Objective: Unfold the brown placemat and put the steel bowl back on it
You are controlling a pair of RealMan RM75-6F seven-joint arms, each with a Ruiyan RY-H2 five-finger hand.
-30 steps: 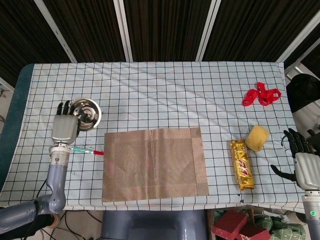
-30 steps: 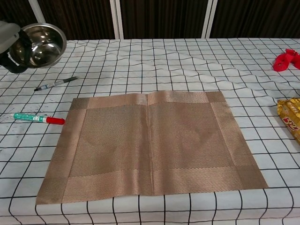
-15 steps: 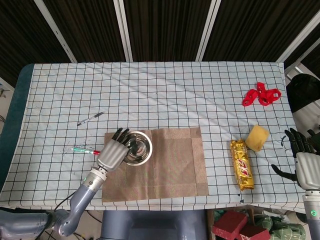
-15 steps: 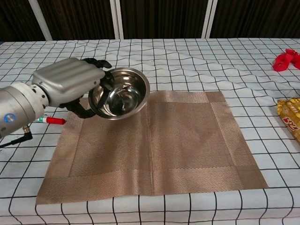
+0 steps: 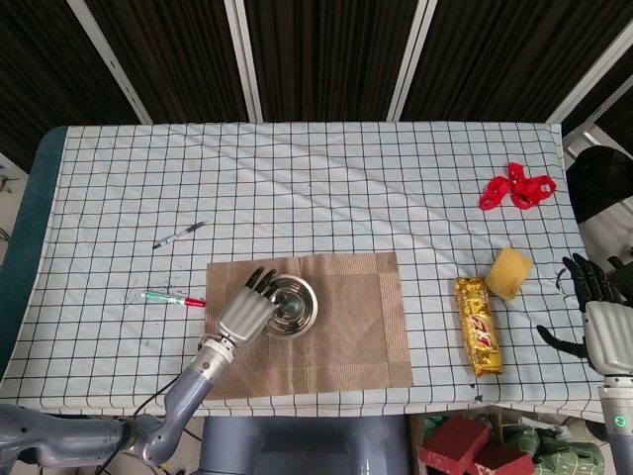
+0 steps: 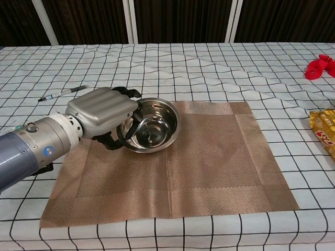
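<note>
Fingers of my left hand curl over the near rim of the steel bowl, gripping it. Half a second ago I carried it tilted above the brown placemat; now it sits lower, left of centre on the unfolded mat, seemingly touching down. Releasing looks like all that remains. My right hand idles at the bench's right edge, fingers spread, holding nothing.

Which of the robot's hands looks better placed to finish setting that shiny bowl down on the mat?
The left hand: it already grips the steel bowl over the brown placemat. The right hand sits idle at the table's right edge.
</note>
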